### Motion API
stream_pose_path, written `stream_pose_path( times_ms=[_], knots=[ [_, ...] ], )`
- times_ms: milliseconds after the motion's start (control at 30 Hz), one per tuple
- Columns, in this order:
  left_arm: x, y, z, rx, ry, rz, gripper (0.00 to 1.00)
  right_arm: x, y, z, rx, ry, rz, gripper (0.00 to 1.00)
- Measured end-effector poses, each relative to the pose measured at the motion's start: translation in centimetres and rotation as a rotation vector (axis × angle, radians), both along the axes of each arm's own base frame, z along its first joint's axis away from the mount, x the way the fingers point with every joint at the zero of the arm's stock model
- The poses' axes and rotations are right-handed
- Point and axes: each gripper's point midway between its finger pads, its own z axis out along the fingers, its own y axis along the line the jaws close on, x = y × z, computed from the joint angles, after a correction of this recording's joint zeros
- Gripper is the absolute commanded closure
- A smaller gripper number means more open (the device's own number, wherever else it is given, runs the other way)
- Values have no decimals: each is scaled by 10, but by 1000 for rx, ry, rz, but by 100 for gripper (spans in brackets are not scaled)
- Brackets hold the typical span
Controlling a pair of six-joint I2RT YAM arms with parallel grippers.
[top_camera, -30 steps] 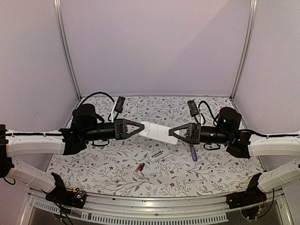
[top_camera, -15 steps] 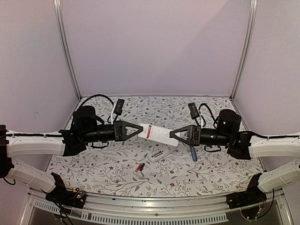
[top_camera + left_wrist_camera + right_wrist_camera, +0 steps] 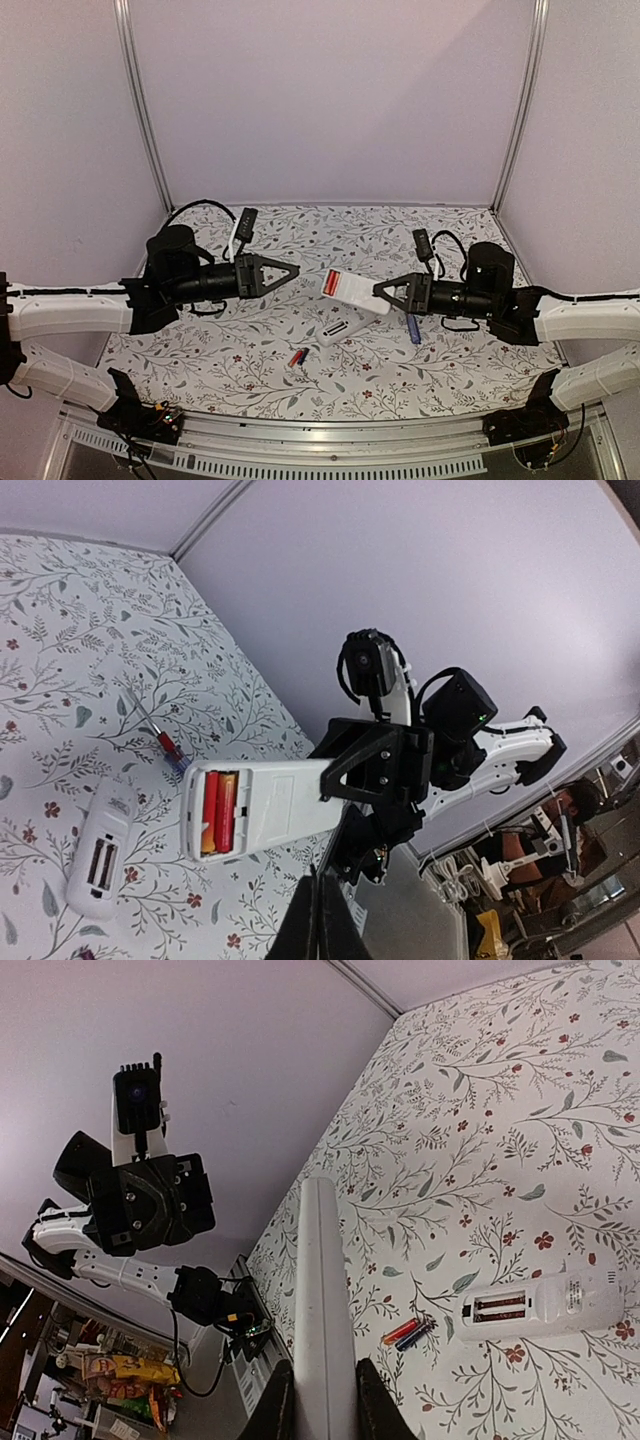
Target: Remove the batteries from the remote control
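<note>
From above, the floral-print table [image 3: 220,350] lies under both arms. The slim white plastic remote control [image 3: 345,288] hangs tilted in the air between them, one end red. Only the left wrist view shows why: two red batteries [image 3: 218,812] sit side by side in the open recess at that free end. The right wrist view catches just the remote's thin edge. The right gripper [image 3: 383,293] pinches the other end, fingers [image 3: 276,1405] pressed on either face. The left gripper [image 3: 292,271] is just clear of the remote, holding nothing, its fingers [image 3: 335,930] together. Below lie a white oblong device with two dark slots [image 3: 337,330], a red-and-blue-handled screwdriver [image 3: 412,328] and two loose batteries [image 3: 298,357].
</note>
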Motion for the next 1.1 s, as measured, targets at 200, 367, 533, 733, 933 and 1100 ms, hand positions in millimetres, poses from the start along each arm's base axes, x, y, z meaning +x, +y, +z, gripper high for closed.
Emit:
stream_pose_path(
  times_ms=[200,367,533,733,933,1100],
  knots=[
    [5,6,-18,39,24,29,79,2,-5,-10,-22,11,-30,100],
    [13,12,-39,116,42,67,55,3,-9,-22,-65,29,-47,100],
    [20,24,-60,213,52,115,33,-1,-14,-38,-130,52,-42,100],
    [25,35,-72,298,53,160,30,-18,-20,-68,-233,135,17,100],
    [26,38,-79,329,57,170,29,-42,-21,-87,-269,222,124,100],
    [25,34,-79,318,43,156,26,-53,-19,-103,-295,281,188,98]
  ],
)
